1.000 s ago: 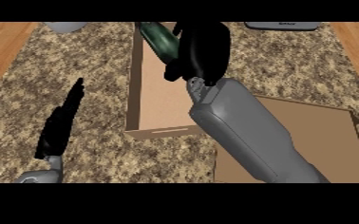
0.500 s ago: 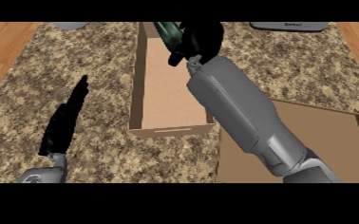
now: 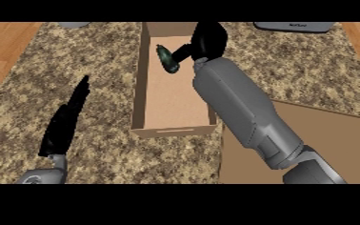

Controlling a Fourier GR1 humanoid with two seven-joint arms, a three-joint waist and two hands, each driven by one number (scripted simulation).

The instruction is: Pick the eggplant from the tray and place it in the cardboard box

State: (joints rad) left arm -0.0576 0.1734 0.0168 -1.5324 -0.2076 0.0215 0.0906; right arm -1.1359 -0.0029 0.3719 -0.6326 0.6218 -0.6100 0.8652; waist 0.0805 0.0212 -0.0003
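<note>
A dark green-black eggplant [image 3: 167,59] lies inside the far part of the long cardboard box [image 3: 173,130] at the counter's middle. My right hand [image 3: 208,39] hovers over the box's far right wall, its thumb stretched out toward the eggplant and its fingers uncurled from it. The grey right forearm runs diagonally across the box's right side and hides part of it. At the lower right sits the flat brown tray [image 3: 316,138], with nothing showing on it. My left hand [image 3: 66,120] rests open, fingers straight, on the counter left of the box.
A grey appliance [image 3: 292,26] stands at the far right edge and a grey object [image 3: 74,25] at the far left. Wooden surface [image 3: 14,43] borders the speckled counter on the left.
My right hand carried the eggplant over the box's far end and its fingers have come off it; the eggplant now lies in the box. The view has shifted. The left hand has stayed put.
</note>
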